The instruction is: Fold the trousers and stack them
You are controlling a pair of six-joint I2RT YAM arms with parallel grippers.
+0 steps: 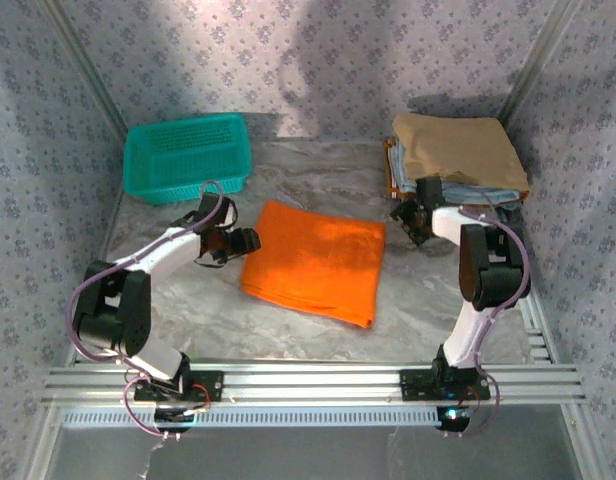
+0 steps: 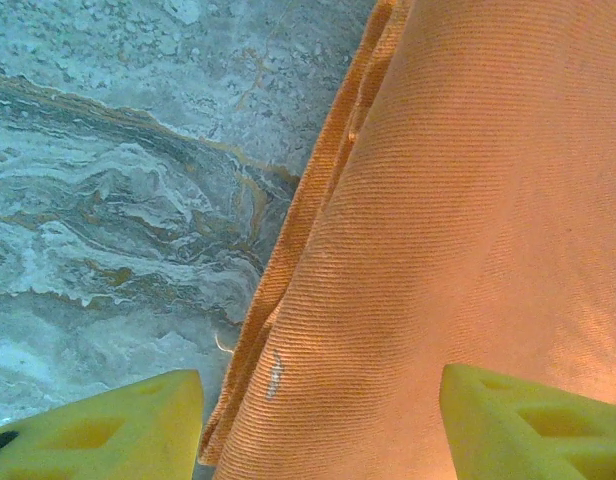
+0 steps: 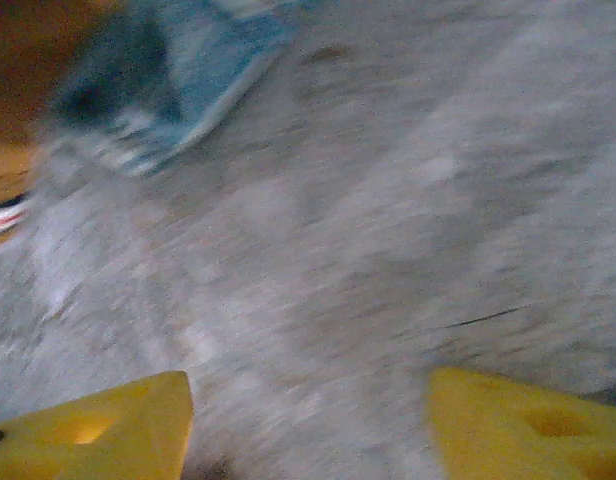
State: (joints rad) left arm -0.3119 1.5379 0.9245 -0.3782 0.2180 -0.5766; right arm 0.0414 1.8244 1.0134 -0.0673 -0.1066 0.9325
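Observation:
The orange trousers (image 1: 315, 261) lie folded into a flat rectangle in the middle of the table. My left gripper (image 1: 240, 241) sits at their left edge, open; in the left wrist view its yellow fingers (image 2: 108, 430) straddle the layered orange edge (image 2: 438, 250) without holding it. Between the trousers and the stack at the back right hovers my right gripper (image 1: 413, 225), open above bare table. Its yellow fingertips (image 3: 98, 430) have nothing between them, and that view is blurred.
A teal basket (image 1: 188, 157) stands at the back left. At the back right sits a stack with a tan folded garment (image 1: 458, 150) on light blue ones (image 3: 158, 90). A metal rail (image 1: 308, 382) runs along the near edge. Patterned walls enclose the table.

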